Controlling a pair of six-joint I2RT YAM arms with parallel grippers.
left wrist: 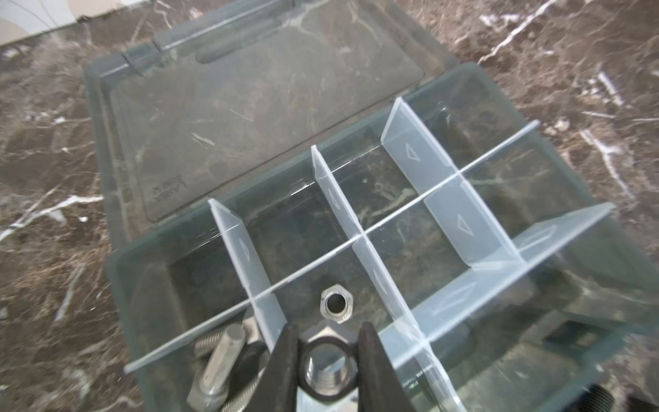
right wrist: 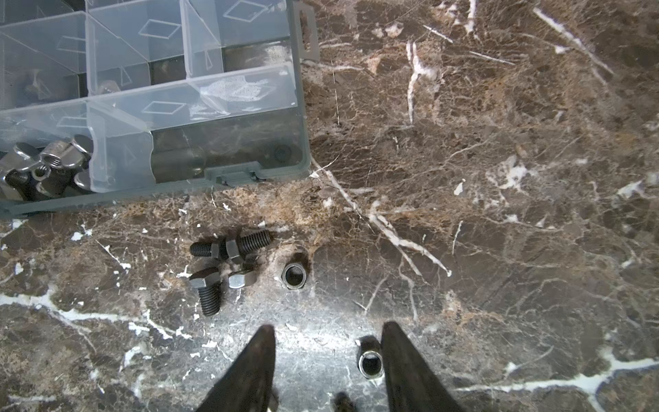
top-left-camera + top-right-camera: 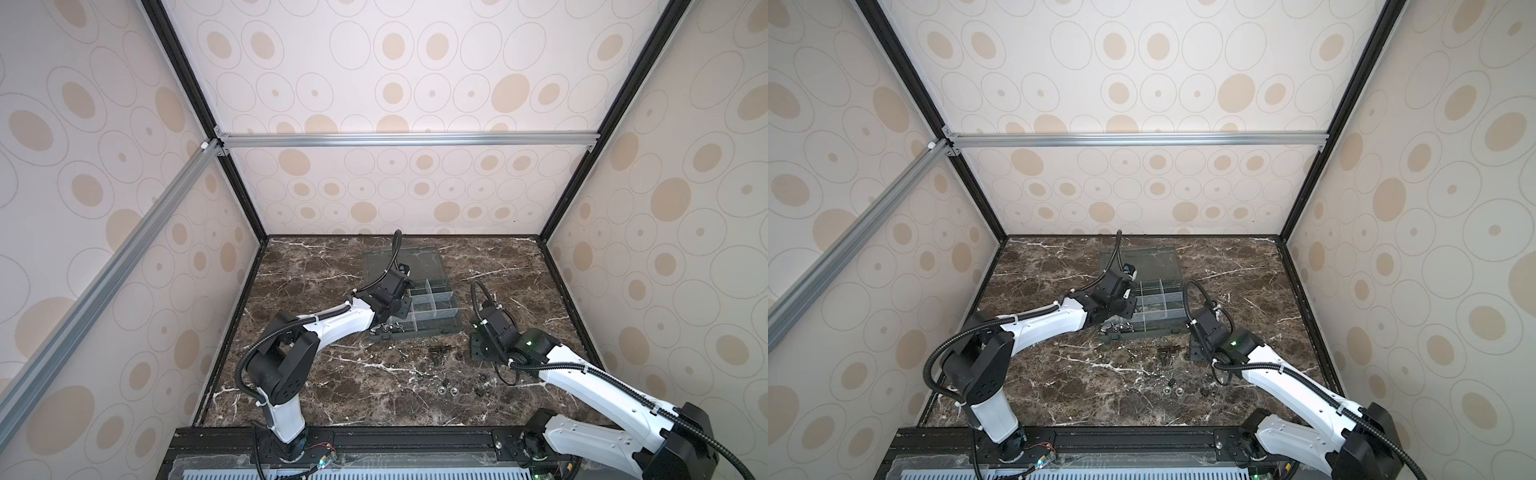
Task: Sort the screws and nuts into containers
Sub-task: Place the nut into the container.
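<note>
The smoky-grey organiser box (image 3: 415, 335) lies open at mid-table, its containers (image 1: 403, 235) split by pale dividers. My left gripper (image 1: 328, 328) hangs over a near-left compartment, shut on a silver hex nut (image 1: 330, 372). Another silver nut (image 1: 335, 306) lies on that compartment's floor. Silver screws (image 1: 221, 360) fill the one beside it. My right gripper (image 2: 328, 326) stands open, low over the table in front of the box. A dark ring nut (image 2: 371, 364) lies between its fingers, close to one. Black screws (image 2: 228, 246) and more nuts (image 2: 294, 275) lie just ahead.
The clear lid (image 3: 415, 262) lies flat behind the box. Domed nuts (image 2: 53, 157) sit in a front compartment. Two silver nuts (image 3: 446, 390) and small black parts (image 3: 480, 391) are scattered on the marble table (image 3: 332, 374). Patterned walls enclose three sides.
</note>
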